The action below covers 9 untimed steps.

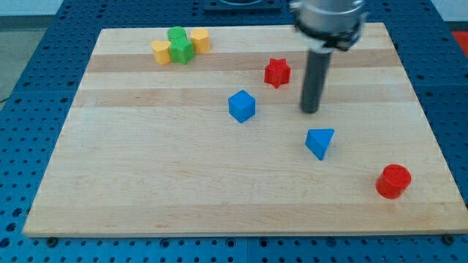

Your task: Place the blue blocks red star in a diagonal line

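The wooden board (219, 197) fills most of the view, a pale slab resting on a blue perforated bench (22, 131). Above it hangs the arm's dark rod, and my tip (311, 111) sits low over the wood in the gap between the three task pieces, touching none of them. There is no gripper here to be open or closed; the rod ends plain, so it can only shove.

The red cylinder (393, 181) stands alone near the view's bottom right, well apart from the rest and not part of the job.

The blue cube (241, 106) lies to the view's left of the tip. The blue wedge (320, 142), a triangular piece, lies below the tip and a little to the view's right. The red star (277, 72) sits above and to the left of the tip, near it. All three look like small, hard, light blocks that should slide readily on smooth wood. The cube's flat faces should take a square push well. The star's points and the wedge's slanted sides could turn them if they are struck off centre, so I would aim at the middle of a side.

At the view's top left a tight cluster sits: two green blocks (179, 45) flanked by two yellow blocks (161, 52), touching or nearly so.

No trays, bowls or other containers are on the board.
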Tool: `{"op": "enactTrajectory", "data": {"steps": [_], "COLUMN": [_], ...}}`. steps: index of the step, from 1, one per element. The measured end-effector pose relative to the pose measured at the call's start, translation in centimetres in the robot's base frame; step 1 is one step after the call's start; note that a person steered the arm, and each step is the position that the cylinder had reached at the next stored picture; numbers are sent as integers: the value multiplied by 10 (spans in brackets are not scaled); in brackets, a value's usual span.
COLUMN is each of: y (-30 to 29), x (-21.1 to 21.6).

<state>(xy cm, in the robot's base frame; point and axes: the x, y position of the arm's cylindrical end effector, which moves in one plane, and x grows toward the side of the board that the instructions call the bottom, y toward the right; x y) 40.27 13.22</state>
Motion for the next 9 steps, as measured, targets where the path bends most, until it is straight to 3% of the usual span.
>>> {"op": "enactTrajectory", "data": {"steps": [3, 4, 5, 6, 7, 8, 9], "y": [-39, -121, -149, -116, -184, -213, -144], "x": [-72, -54, -49, -29, -27, -33, -45]}}
